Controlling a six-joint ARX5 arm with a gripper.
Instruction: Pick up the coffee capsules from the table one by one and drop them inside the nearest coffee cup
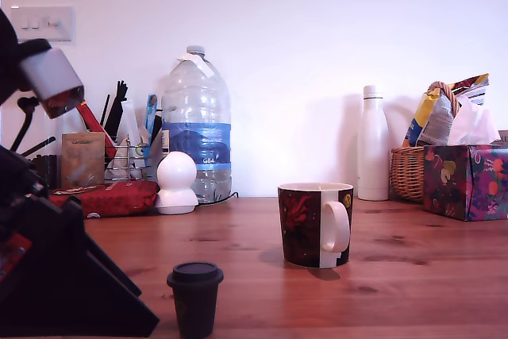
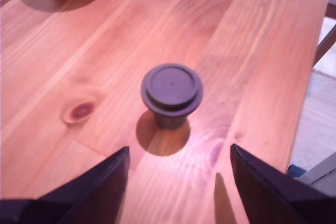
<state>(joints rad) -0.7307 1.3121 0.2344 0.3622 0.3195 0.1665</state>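
Only one dark capsule [image 2: 171,94] and one mug [image 1: 315,225] show; tool [image 2: 178,174] spread, empty.

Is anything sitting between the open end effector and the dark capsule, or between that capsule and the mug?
Nothing visible. In the wrist view, only bare table lies between the end effector and the dark capsule. In the exterior view, open wood separates the capsule from the mug.

Surface: wooden table [image 1: 413,275], reddish pine with dark knots.
Front: dark capsule [image 1: 194,298] standing rim-up.
Middle: floral mug [image 1: 315,224], handle toward the camera.
Back, exterior view's left: red pouch [image 1: 107,197], white ball-shaped figure [image 1: 176,182], large water bottle [image 1: 196,123].
Back, exterior view's right: white bottle [image 1: 372,144], wicker basket [image 1: 406,172], patterned tissue box [image 1: 467,182].
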